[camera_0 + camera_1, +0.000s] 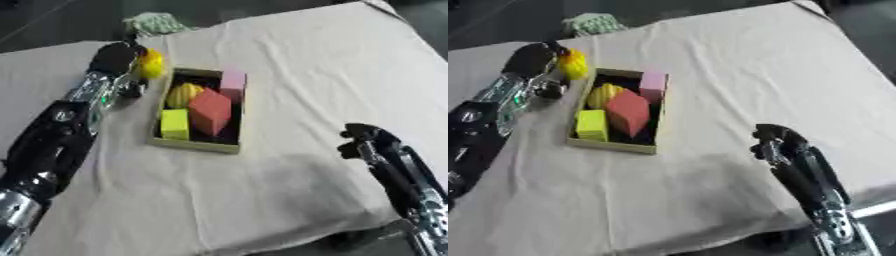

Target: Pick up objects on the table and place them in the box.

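Yellow catches the eye first: a small rounded yellow object (152,64) sits at the tip of the left hand (115,57), just off the box's (194,144) far left corner and not yet over it. Whether the fingers are curled round it or only beside it, I cannot tell, though the spot suits a carry towards the box. Inside the box, four pieces already lie packed close: a red block (210,110) tilted in the middle, a yellow-green cube (175,124) at the near left, a ridged yellow piece (183,94) behind it, a pink block (233,82) at the far right. Over on the right, the right hand (360,140) hangs above the cloth-covered counter (315,65), well apart from the box, fingers apart, holding nothing. A green patterned thing (155,22) lies at the counter's far edge. No label or writing is readable anywhere
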You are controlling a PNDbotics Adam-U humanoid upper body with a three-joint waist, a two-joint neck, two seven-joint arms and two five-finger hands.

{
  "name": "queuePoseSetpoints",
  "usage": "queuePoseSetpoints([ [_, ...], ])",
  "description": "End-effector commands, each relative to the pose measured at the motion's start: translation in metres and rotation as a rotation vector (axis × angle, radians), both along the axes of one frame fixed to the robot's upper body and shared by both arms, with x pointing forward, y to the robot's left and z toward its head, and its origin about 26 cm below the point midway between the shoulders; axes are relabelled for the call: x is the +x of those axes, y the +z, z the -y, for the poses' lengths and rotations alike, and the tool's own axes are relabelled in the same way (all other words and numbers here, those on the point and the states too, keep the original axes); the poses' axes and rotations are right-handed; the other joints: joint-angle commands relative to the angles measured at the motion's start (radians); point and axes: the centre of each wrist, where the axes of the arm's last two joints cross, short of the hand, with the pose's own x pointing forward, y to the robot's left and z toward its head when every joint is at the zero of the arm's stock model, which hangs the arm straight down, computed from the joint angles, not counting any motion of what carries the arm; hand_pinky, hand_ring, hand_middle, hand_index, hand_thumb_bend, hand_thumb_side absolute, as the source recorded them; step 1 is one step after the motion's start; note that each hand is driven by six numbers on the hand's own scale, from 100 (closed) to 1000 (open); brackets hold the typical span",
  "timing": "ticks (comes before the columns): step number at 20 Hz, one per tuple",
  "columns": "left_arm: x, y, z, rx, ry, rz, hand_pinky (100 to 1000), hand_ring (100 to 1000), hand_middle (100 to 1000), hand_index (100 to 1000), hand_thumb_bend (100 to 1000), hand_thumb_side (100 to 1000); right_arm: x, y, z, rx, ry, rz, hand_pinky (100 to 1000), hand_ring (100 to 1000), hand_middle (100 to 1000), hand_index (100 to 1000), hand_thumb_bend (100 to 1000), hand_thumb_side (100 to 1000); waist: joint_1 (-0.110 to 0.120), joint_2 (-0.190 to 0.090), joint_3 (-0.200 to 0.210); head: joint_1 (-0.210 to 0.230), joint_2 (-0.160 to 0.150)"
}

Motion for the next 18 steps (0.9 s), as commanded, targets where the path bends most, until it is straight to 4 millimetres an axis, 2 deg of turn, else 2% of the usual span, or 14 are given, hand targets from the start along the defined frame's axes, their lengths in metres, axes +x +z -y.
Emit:
queuePoseSetpoints([
  [1,0.0021,0.0087,-0.0038,-0.001,0.015,0.061,747,708,698,785,217,100,0.0013,0.0068,0.0030,-0.009,0.000,0.022,667,653,690,782,100,643,-0.006,-0.011,-0.001,0.000,-0.013],
  [11,0.0023,0.0044,-0.0023,-0.019,0.040,0.152,691,572,558,668,100,100,0.0024,0.0088,0.0028,-0.006,0.002,0.027,667,653,689,782,100,654,-0.008,0.002,-0.011,0.020,-0.028],
  [18,0.0018,0.0018,0.0016,-0.040,0.040,0.220,654,497,485,594,100,100,0.0026,0.0091,0.0025,-0.006,0.004,0.029,667,653,688,782,100,648,-0.007,0.001,-0.009,0.016,-0.030],
])
